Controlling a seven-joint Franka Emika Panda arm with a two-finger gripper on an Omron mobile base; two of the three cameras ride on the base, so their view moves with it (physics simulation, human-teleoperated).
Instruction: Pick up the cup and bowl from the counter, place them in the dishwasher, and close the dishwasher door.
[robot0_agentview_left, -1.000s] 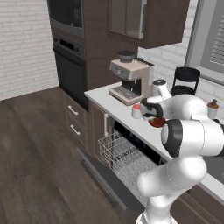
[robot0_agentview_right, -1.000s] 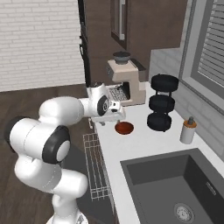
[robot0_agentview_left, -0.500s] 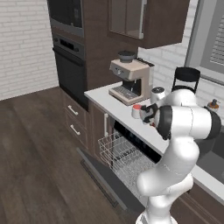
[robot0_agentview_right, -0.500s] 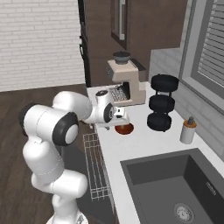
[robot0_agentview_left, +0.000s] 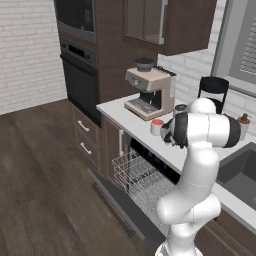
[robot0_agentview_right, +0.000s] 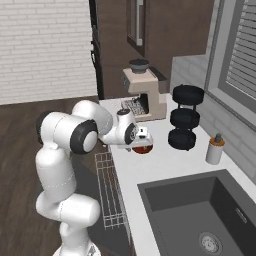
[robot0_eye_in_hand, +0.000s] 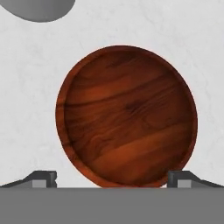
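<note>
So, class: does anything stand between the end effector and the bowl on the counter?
Nothing visible does. In the hand view the open end effector looks straight onto the bowl, with bare counter around it.

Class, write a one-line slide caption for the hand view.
Open gripper poised directly above the red-brown bowl on the pale counter, fingertips flanking its near rim.

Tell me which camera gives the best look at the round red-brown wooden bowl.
The hand view: it looks straight down on the round red-brown wooden bowl, whole, on the pale counter, framed by the open fingers. The right base view shows just its rim under the hand; in the left base view the arm hides it.
</note>
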